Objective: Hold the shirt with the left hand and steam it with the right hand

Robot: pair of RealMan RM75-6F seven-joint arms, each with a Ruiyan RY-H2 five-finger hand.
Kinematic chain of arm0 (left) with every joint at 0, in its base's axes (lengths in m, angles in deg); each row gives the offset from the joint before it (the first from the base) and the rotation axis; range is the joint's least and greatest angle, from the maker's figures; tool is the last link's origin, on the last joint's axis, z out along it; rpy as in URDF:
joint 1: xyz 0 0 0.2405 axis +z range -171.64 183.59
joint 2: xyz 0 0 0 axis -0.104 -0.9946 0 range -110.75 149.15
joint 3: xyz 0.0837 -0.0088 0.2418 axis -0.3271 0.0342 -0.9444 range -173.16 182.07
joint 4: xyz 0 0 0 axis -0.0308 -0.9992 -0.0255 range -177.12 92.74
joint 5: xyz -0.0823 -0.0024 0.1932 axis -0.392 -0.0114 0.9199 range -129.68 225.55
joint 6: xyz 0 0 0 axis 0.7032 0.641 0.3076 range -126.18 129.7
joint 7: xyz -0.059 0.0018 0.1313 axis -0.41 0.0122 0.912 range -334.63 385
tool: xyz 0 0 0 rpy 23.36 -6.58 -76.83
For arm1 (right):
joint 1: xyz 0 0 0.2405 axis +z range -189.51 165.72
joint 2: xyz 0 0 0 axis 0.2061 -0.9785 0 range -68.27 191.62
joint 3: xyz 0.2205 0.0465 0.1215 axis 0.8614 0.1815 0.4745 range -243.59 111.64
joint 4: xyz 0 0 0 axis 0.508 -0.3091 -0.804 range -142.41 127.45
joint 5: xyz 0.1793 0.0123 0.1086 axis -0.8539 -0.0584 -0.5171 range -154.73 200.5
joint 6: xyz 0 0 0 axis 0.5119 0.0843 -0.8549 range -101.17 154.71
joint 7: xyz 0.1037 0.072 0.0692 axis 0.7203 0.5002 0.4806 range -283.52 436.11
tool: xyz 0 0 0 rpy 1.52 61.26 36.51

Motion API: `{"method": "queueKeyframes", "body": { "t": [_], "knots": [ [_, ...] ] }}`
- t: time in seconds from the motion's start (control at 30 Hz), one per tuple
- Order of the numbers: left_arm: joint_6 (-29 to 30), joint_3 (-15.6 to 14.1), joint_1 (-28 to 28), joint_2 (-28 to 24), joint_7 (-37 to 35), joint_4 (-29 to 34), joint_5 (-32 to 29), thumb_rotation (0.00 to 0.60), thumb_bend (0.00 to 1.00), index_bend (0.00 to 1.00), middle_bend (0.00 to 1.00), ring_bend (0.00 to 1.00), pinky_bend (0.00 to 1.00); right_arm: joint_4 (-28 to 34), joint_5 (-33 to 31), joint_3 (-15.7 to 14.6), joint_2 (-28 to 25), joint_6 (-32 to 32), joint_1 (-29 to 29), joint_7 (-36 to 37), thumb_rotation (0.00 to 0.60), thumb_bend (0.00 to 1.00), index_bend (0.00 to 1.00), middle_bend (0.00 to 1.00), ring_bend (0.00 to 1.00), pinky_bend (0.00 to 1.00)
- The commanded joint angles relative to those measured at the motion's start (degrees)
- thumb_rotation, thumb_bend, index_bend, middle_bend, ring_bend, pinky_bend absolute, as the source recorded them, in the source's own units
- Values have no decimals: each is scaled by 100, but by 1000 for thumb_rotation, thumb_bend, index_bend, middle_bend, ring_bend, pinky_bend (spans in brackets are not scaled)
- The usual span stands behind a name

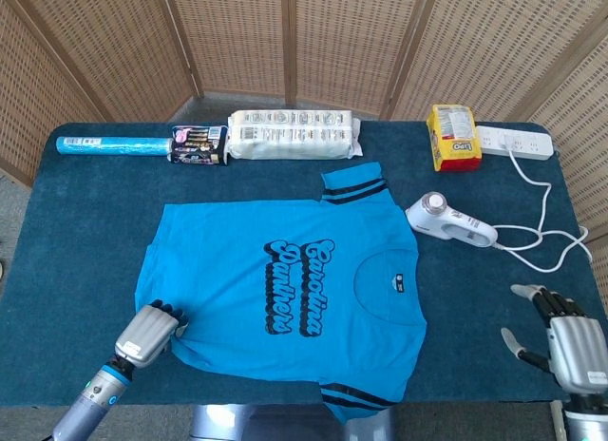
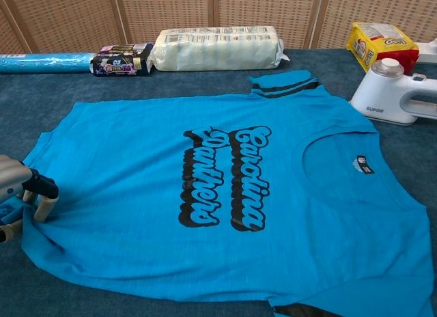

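Left robot hand [image 1: 149, 332] grips blue shirt [image 1: 285, 289] hem; cloth puckered there.

A table [image 1: 76, 241] covered in dark blue carpet-like cloth fills the middle, with folding woven-wicker screens [image 1: 285, 42] in wooden frames standing behind it from 9 to 3 o'clock, and grey floor [image 1: 14, 199] showing at 9 o'clock.

A bench [image 1: 76, 232] covered in dark blue cloth carries a blue shirt [image 1: 285, 289] spread flat. Along its far edge lie a blue roll [image 1: 109, 146], a dark packet [image 1: 198, 144], a long white pack [image 1: 294, 135], a yellow bag [image 1: 452, 137] and a power strip [image 1: 515, 142]. A white steamer [image 1: 450, 220] lies right of the shirt, its cord [image 1: 551, 241] trailing.
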Motion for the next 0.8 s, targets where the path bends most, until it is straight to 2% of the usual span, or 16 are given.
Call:
{"method": "queueKeyframes", "body": {
  "t": [0.03, 0.2, 0.37, 0.6, 0.8],
  "knots": [
    [-29, 0, -21, -6, 32, 35, -27, 600, 446, 643, 606, 515, 434, 353, -108, 381, -116, 533, 543, -123, 529, 316, 284, 331, 357, 396],
    [-113, -18, -60, -2, 122, 124, -100, 600, 446, 643, 606, 515, 434, 468, -771, 915, -82, 1429, 1317, -11, 531, 315, 281, 315, 350, 396],
    [-188, -23, -87, -12, 206, 240, -209, 600, 445, 643, 606, 515, 434, 139, -1642, 1273, 54, 2271, 1965, -107, 528, 313, 211, 270, 321, 380],
    [-282, -5, -155, -59, 310, 422, -325, 600, 438, 642, 605, 515, 434, -369, -2555, 1415, 319, 2732, 2452, -721, 529, 310, 125, 230, 262, 372],
    [-336, 20, -209, -17, 356, 497, -403, 600, 435, 643, 606, 515, 434, -835, -3255, 1382, 749, 2723, 2765, -1582, 530, 293, 71, 208, 205, 317]
  ]
}}
